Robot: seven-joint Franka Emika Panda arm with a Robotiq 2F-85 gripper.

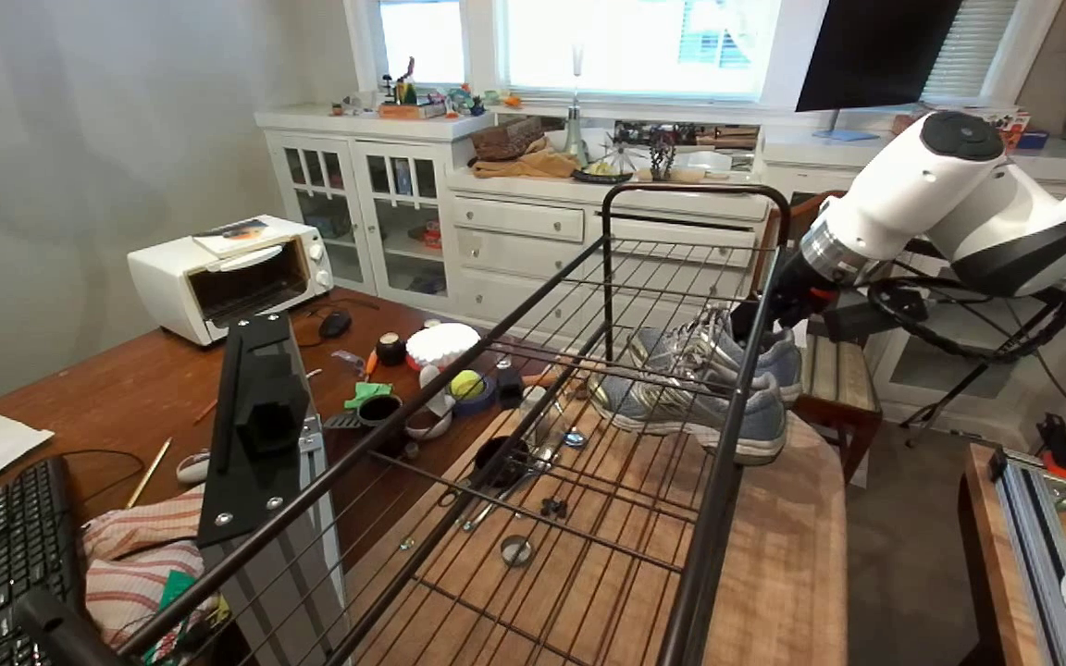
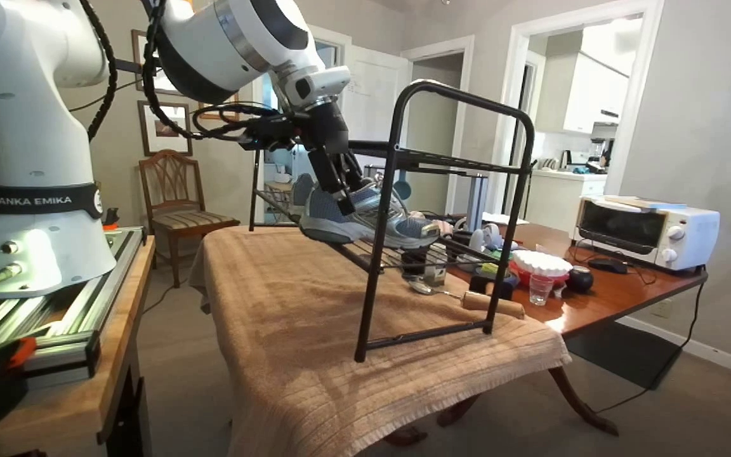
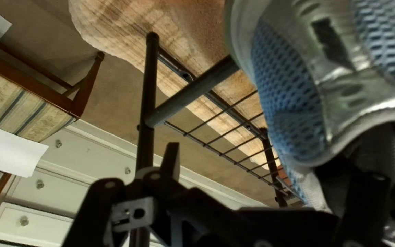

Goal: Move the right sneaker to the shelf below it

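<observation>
The right sneaker (image 2: 365, 212), grey-blue and white, lies between the upper wire tier (image 2: 460, 160) and the lower wire shelf (image 3: 221, 154) of the black rack. Its heel sticks out past the rack's front. Whether its sole bears fully on the wires cannot be told. A matching sneaker (image 1: 681, 407) sits alongside it. My gripper (image 2: 351, 192) is open at the heel opening of the right sneaker, one finger outside its wall and the other by or inside the opening. In the wrist view a wide gap separates the fingers, and the shoe fills the upper right.
A black end frame (image 2: 372, 279) of the rack rises close to the gripper. Under the rack, a towel-covered table (image 2: 289, 304) holds loose utensils. A brown table with a toaster oven (image 1: 228, 277) and clutter adjoins it. A striped chair (image 3: 15, 99) stands nearby.
</observation>
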